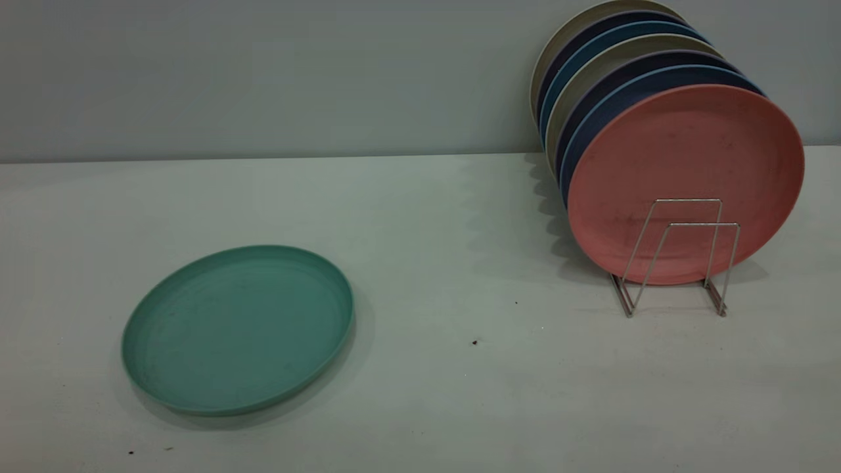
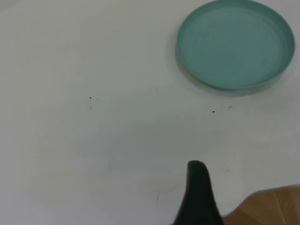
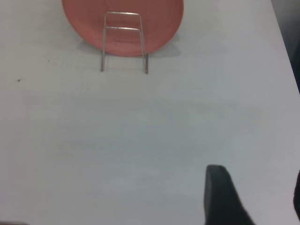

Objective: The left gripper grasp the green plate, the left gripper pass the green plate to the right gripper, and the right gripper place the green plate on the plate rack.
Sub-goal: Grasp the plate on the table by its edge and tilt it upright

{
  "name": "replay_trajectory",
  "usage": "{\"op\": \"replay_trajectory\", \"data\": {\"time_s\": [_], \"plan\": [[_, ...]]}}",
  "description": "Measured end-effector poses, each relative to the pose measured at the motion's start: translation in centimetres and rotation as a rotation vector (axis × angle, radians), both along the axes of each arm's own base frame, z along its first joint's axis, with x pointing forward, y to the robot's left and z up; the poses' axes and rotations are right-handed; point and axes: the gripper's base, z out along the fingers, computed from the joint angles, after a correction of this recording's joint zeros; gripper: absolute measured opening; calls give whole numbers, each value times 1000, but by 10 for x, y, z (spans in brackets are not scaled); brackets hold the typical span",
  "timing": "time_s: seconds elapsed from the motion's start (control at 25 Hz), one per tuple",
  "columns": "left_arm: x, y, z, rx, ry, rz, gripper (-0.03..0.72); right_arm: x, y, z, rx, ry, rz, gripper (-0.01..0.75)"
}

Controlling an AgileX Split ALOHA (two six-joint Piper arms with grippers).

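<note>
The green plate (image 1: 238,328) lies flat on the white table at the front left; it also shows in the left wrist view (image 2: 236,43). The plate rack (image 1: 677,256) stands at the right, its two front wire loops free; it also shows in the right wrist view (image 3: 124,42). Neither gripper shows in the exterior view. The left gripper (image 2: 253,180) hangs over bare table well short of the plate; one black finger (image 2: 199,197) shows, with nothing beside it. The right gripper (image 3: 258,180) is open and empty, well back from the rack; two fingers show, one only partly.
A salmon-pink plate (image 1: 683,177) stands upright in the rack, with several blue and beige plates (image 1: 611,72) behind it. The table's edge and a wooden floor (image 2: 272,206) lie close to the left gripper. The table's right edge (image 3: 286,51) is near the right gripper.
</note>
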Motion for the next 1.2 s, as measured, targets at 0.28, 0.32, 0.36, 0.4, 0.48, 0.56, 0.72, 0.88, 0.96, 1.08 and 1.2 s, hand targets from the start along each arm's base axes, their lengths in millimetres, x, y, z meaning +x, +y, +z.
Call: {"op": "replay_trajectory", "data": {"time_s": [0.28, 0.32, 0.36, 0.4, 0.48, 0.56, 0.72, 0.88, 0.96, 1.08, 1.2], "plan": [[0, 0, 0, -1, 0, -1, 591, 0, 0, 0, 0, 0, 0, 386], [0, -1, 0, -6, 0, -4, 591, 0, 0, 0, 0, 0, 0, 386], [0, -1, 0, -10, 0, -7, 591, 0, 0, 0, 1, 0, 1, 386], [0, -2, 0, -16, -1, -11, 591, 0, 0, 0, 3, 0, 2, 386], [0, -3, 0, -25, -1, -17, 591, 0, 0, 0, 5, 0, 1, 386], [0, -3, 2, -34, -8, -14, 591, -1, 1, 1, 14, 3, 6, 386], [4, -3, 23, -71, -15, 15, 591, 8, 8, 13, 69, 63, 54, 400], [30, -2, 52, -87, 68, 28, 591, 34, 10, 38, 66, 65, 88, 459], [51, 0, 63, -87, 116, 29, 591, 52, 10, 51, 71, 60, 85, 480], [87, 1, 77, -92, 180, 31, 591, 77, 11, 67, 68, 75, 87, 489], [123, 0, 80, -129, 241, 27, 591, 106, 12, 80, 80, 49, 89, 491]]}}
